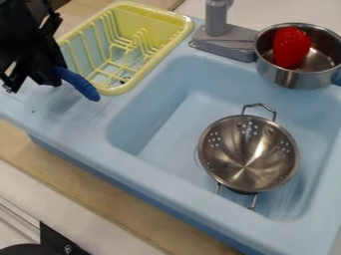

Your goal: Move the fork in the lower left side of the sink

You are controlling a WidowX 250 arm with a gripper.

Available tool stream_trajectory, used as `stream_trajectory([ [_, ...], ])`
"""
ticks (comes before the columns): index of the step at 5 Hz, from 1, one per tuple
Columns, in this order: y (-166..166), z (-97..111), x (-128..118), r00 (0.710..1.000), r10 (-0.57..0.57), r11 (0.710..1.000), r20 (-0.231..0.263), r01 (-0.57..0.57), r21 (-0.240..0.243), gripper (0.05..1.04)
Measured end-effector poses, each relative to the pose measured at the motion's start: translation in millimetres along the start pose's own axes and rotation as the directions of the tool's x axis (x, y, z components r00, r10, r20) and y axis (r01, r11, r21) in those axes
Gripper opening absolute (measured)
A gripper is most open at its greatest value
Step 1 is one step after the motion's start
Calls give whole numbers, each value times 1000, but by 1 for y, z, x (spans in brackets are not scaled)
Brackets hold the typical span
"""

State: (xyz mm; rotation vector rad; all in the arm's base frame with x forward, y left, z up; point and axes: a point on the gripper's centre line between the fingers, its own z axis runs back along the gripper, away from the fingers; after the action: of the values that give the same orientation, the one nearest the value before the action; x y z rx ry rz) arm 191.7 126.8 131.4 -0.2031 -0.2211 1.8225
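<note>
On pale wood (120,206) sits the blue sink (160,179).

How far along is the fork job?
Pickup looks done: the gripper seems to hold a blue utensil, likely the fork, by the yellow dish rack. Left: carry it over the sink and set it lower left, beside the colander.

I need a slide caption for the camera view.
Black robot arm and blue object beside yellow dish rack, colander in sink, red object in steel pot.
</note>
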Motion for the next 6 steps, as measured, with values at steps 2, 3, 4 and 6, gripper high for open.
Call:
stream_trajectory([
  [2, 2, -12, 1, 1000, 10, 998, -14, -9, 54, 137],
  [3, -2, -14, -1, 999, -21, 998, -46, 24, 60, 342],
  [4, -3, -14, 0, 999, -27, 997, -31, 29, 68, 625],
  [6, -3, -11, -2, 999, -34, 996, -32, 36, 78, 999],
])
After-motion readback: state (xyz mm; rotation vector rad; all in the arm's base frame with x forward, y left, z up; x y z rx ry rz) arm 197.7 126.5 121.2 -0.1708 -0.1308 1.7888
